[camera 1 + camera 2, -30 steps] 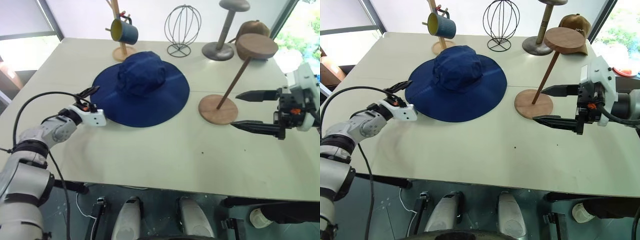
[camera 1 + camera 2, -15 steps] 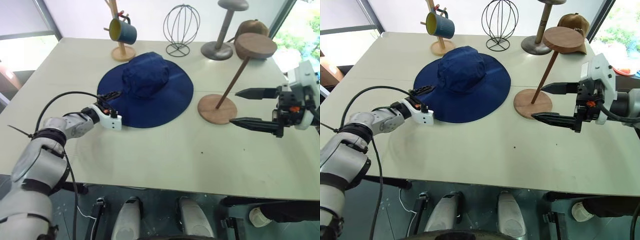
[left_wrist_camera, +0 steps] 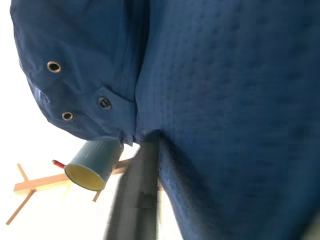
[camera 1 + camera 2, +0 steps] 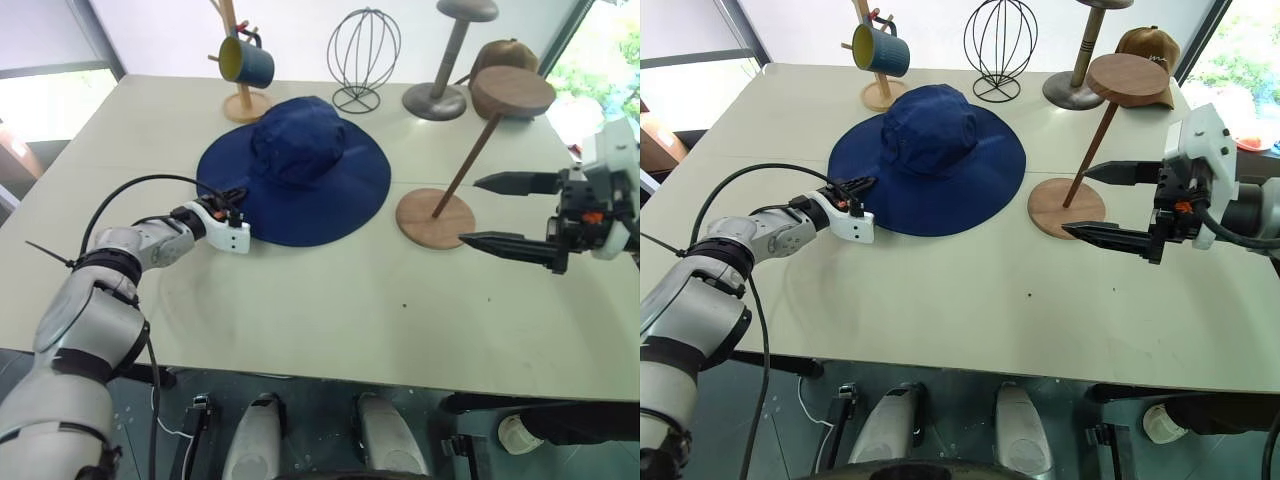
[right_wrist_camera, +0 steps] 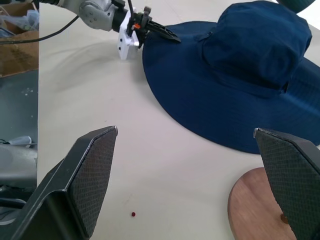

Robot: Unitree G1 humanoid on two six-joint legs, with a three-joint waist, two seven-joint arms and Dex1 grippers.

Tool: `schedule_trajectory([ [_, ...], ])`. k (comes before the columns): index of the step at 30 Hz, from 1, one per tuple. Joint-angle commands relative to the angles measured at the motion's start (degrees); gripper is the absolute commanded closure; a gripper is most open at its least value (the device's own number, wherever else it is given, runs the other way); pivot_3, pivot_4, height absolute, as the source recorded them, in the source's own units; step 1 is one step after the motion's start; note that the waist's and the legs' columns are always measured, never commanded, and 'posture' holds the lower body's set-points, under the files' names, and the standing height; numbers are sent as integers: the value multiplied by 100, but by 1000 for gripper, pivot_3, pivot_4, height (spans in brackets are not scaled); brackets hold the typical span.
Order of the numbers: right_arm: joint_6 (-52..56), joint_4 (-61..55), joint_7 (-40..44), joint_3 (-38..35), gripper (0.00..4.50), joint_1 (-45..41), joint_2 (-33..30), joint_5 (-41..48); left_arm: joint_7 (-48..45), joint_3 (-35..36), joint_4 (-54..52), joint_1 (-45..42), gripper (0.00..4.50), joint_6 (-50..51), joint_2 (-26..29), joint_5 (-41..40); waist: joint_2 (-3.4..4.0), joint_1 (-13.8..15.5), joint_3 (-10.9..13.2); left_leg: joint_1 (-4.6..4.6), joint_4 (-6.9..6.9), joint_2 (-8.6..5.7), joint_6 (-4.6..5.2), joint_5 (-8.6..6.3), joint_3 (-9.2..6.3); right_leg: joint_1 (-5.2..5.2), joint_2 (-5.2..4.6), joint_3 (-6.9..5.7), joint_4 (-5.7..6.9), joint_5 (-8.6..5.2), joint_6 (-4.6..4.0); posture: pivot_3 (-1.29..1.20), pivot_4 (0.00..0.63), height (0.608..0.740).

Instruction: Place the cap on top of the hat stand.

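While the navy sun hat (image 4: 295, 170) lay flat at upper centre of the table (image 4: 330, 310), the left gripper (image 4: 232, 203) had pinched shut on the brim's near-left edge. At right, the right gripper (image 4: 515, 212) hung with jaws wide, just beside the wooden hat stand (image 4: 470, 150). Grasping looked done; next the hat likely needed lifting and carrying right, over the stand's disc.
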Motion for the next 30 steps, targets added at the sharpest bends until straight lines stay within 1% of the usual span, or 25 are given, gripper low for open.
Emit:
schedule_trajectory([
  [1,19,-148,-78,-257,0,-13,38,146,-182,194,10,-164,4465,18,56,-290,0,-4,0,0,0,0,0,0,0,0,0,0,0,0,0,0,150,740],
  [3,53,-148,-121,-251,0,-13,54,175,-419,367,45,-164,4465,86,44,-534,0,-5,0,0,0,0,0,0,0,0,0,0,0,0,0,0,150,740],
  [4,119,-136,-136,-252,0,-7,58,221,-694,597,83,-154,4465,150,16,-831,0,-5,0,0,0,0,0,0,0,0,1,0,0,1,0,0,150,740],
  [8,122,-145,-183,-284,0,16,46,203,-2200,1662,84,-142,4465,313,-106,-2202,0,-3,0,-1,0,0,0,0,0,0,0,0,0,1,0,0,150,740],
  [11,-31,-119,-180,-372,0,102,7,43,-3399,2368,-57,-151,4465,692,-208,-3115,0,-25,0,-1,0,0,0,0,0,0,1,0,0,1,-1,0,150,740],
  [13,-27,-75,-92,-537,0,208,-46,51,-4158,2862,-194,-206,4465,1209,-308,-3757,0,-28,0,0,0,1,0,0,0,0,1,0,1,1,-1,0,150,740],
  [14,-20,-55,-35,-646,0,265,-76,59,-4531,3136,-273,-286,4465,1638,-372,-4106,0,-24,0,0,0,1,0,1,-1,0,1,0,2,1,-1,0,150,740],
  [18,-9,7,77,-966,0,393,-187,37,-5463,3919,-750,-692,4465,3381,-567,-5135,-1,-31,1,-1,1,0,1,1,-3,1,2,-1,3,1,0,0,150,740],
  [20,-16,88,116,-1081,0,381,-243,20,-5580,4227,-1037,-990,4465,4305,-669,-5527,-3,-33,1,-1,3,0,1,1,-5,1,2,-1,4,1,0,0,150,740],
  [22,-40,170,143,-1129,0,344,-281,-15,-5620,4427,-1296,-1239,4465,4977,-750,-5798,-4,-36,1,-1,4,0,1,1,-8,4,3,-3,3,1,1,0,150,740],
  [27,-183,295,203,-1152,0,314,-317,-139,-5612,4561,-2033,-1616,4465,5856,-954,-6139,-4,-41,1,0,3,-1,1,1,-9,4,2,-3,2,0,2,0,150,740],
  [30,-221,357,198,-1175,0,274,-315,-169,-5520,4626,-2347,-1911,4465,6167,-1134,-6305,-5,-38,2,0,3,-1,1,1,-10,4,3,-3,2,0,2,0,150,740],
])
